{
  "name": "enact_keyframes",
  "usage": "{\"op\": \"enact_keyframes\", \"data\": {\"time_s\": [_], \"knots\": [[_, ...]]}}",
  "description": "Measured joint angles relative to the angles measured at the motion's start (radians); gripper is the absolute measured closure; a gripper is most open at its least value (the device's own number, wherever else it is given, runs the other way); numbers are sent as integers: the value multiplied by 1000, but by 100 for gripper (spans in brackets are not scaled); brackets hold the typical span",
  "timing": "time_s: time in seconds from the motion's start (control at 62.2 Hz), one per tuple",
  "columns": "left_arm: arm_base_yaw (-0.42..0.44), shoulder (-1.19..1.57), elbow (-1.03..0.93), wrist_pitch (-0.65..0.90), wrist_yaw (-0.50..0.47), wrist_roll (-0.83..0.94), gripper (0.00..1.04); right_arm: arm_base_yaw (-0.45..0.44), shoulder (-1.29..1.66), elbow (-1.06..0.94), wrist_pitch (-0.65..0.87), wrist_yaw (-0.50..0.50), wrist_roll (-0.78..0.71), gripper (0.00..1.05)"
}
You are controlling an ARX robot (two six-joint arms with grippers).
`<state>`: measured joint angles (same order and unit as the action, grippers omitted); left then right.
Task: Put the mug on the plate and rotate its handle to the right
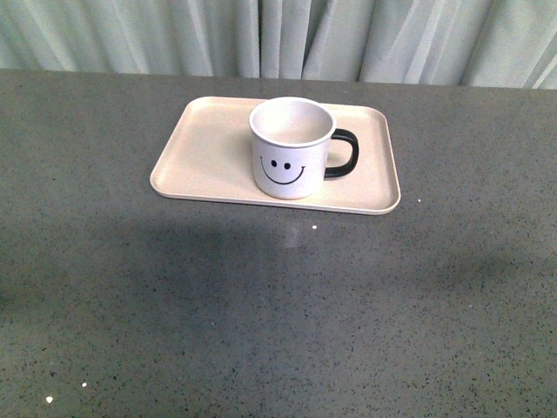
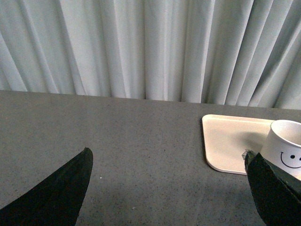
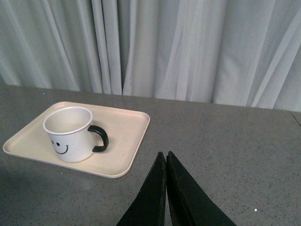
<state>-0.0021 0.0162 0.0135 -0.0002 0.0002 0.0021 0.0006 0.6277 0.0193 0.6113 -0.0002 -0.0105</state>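
The white mug (image 1: pixel 290 148) with a black smiley face stands upright on the pale beige plate (image 1: pixel 202 148) in the front view. Its black handle (image 1: pixel 345 155) points to the right. Neither arm shows in the front view. In the left wrist view my left gripper (image 2: pixel 169 157) is open over bare table, with the plate (image 2: pixel 225 141) and mug (image 2: pixel 287 148) off to one side of it. My right gripper (image 3: pixel 165 155) is shut with nothing in it, apart from the plate (image 3: pixel 127 141), mug (image 3: pixel 69 134) and handle (image 3: pixel 99 139).
The plate sits on a grey speckled table (image 1: pixel 278 313) with a pale curtain (image 1: pixel 278 35) behind its far edge. A few small white specks (image 1: pixel 313 227) lie on the table.
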Motion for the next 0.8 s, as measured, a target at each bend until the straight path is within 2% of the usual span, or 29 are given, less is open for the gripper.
{"op": "enact_keyframes", "data": {"time_s": [0.353,0.803], "knots": [[0,0,0,0,0,0,9,0,-214,0,-199,0,0,103],[0,0,0,0,0,0,9,0,-385,0,-367,0,0,103]]}}
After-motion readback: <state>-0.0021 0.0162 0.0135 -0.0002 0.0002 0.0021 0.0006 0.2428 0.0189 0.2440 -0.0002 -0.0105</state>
